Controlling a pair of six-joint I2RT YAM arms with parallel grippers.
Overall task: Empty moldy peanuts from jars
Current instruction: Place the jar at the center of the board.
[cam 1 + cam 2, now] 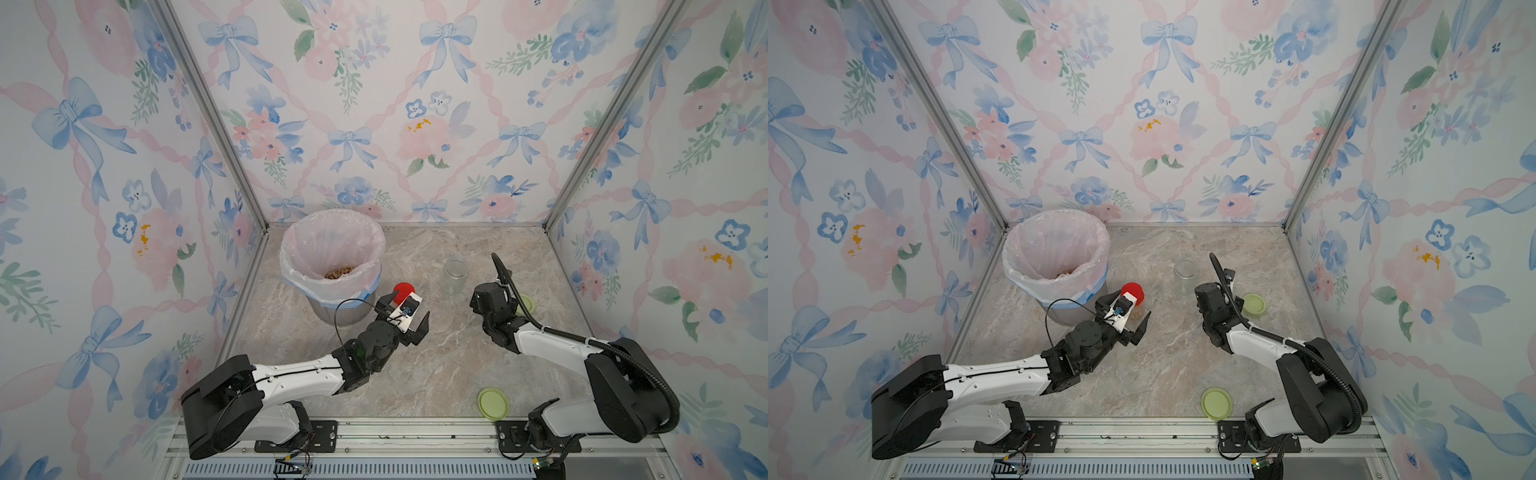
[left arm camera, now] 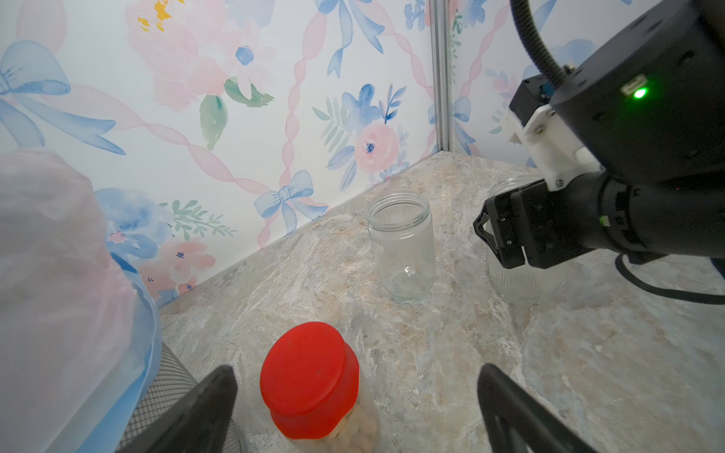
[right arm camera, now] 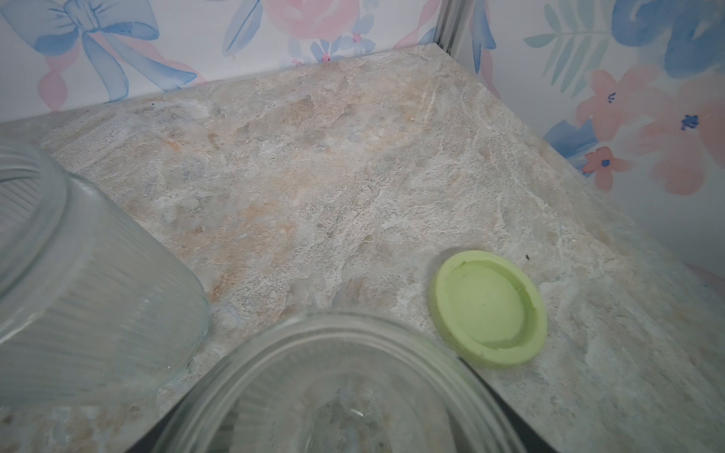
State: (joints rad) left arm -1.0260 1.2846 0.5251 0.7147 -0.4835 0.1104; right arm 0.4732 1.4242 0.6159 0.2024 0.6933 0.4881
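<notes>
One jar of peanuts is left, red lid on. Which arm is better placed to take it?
Left. Its open pincer is close to the red-lidded jar beside the bin; the right pincer grips an empty jar farther off.

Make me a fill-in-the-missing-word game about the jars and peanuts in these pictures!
1. The only closed jar has a ___ lid.
2. The left hand stands wide ___ near that jar.
3. Loose peanuts lie at the bottom of the bag-lined ___.
4. The number of green lids lying on the table is ___.
Missing words: red, open, bin, two.
</notes>
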